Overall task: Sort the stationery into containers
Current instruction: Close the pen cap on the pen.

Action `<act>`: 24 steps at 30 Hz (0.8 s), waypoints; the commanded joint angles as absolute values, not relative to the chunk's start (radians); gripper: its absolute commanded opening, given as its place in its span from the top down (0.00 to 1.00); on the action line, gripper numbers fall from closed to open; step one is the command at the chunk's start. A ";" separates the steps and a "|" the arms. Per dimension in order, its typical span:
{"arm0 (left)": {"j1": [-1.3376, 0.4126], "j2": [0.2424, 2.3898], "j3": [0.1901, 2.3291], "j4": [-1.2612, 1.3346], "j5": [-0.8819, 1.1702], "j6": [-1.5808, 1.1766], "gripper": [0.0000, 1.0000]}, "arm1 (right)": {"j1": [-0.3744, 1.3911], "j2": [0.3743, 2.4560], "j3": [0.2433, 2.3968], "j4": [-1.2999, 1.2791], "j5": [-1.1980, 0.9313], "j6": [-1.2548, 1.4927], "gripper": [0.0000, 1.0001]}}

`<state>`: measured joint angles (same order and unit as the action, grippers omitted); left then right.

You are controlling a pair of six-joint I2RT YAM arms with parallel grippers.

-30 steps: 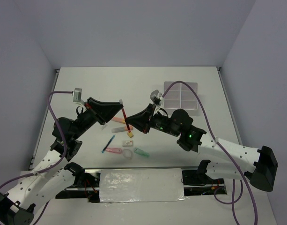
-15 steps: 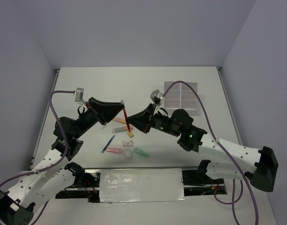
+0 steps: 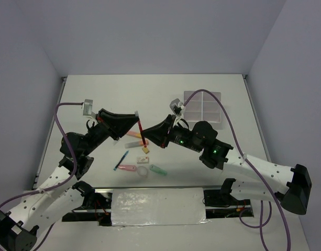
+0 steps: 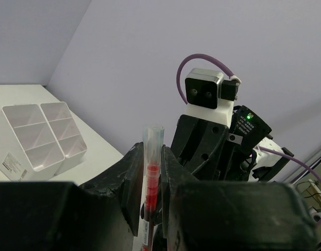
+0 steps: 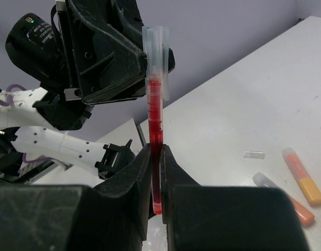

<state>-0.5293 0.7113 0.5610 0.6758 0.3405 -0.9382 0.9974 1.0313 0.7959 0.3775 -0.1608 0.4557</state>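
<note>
Red pen [image 3: 141, 133] held between left claw [image 3: 135, 120] and right claw [image 3: 148, 140] (each clamped on it).

High rear overhead of the table [image 3: 150, 97]; two close, opposed wrist views, red pen [image 5: 155, 120] shared.

Looks like a robotics lab test cell. Plain white table [image 3: 97, 94] under the left gripper [image 3: 136, 119], bare lilac walls [image 3: 150, 36] rising beyond it and on both sides, purple cables [image 3: 56, 123] trailing behind it, camera modules [image 3: 87, 106] fixed on the wrists.
</note>
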 commanded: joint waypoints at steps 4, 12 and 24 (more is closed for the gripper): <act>-0.557 0.718 0.551 0.698 0.445 -0.885 1.00 | 0.989 0.988 0.891 0.449 -0.112 0.451 1.00; -0.574 0.713 0.542 0.681 0.431 -0.858 1.00 | 0.976 0.966 0.891 0.482 -0.123 0.436 1.00; -0.595 0.707 0.522 0.658 0.397 -0.841 1.00 | 0.957 0.956 0.890 0.560 -0.156 0.480 1.00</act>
